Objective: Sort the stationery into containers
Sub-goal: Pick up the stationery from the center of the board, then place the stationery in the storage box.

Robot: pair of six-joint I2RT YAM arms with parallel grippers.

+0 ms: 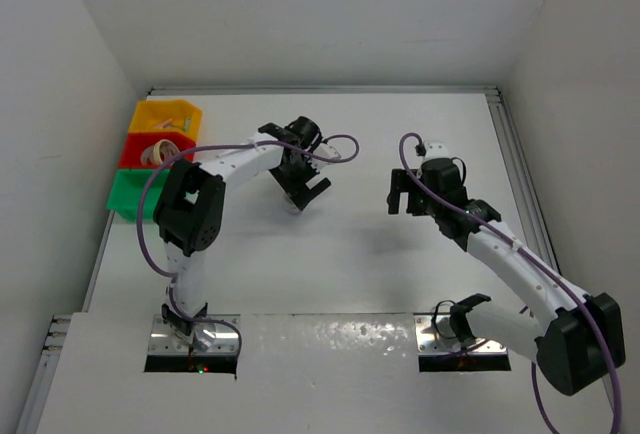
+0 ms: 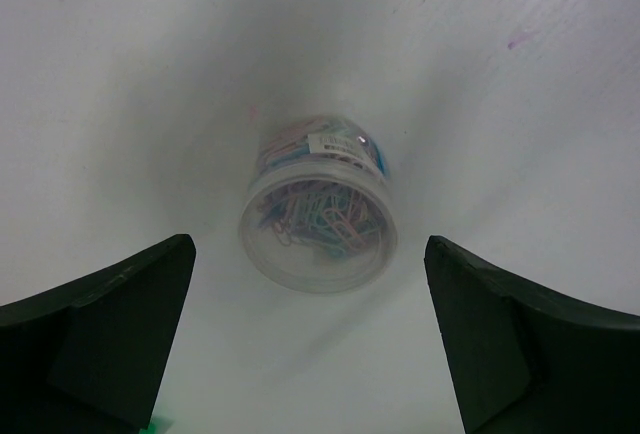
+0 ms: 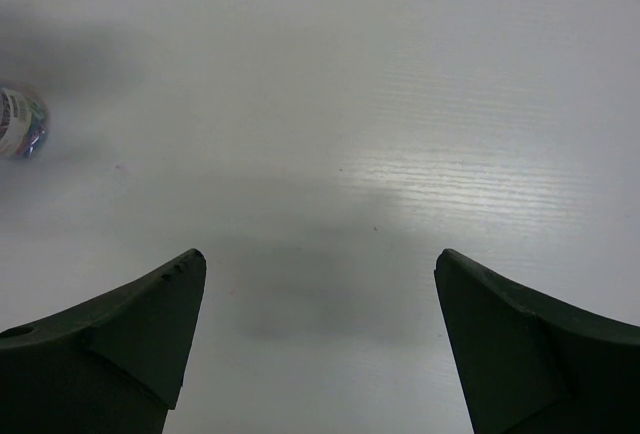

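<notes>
Hovering spread wide, the left hand [image 1: 310, 196] has a tub of paper clips [image 2: 318, 222] just ahead. The right hand [image 3: 320, 254] is spread apart too.

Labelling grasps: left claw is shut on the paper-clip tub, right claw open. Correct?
Not quite. The left claw is open too: the paper-clip tub lies untouched on the table in front of it, as the left wrist view shows.
</notes>
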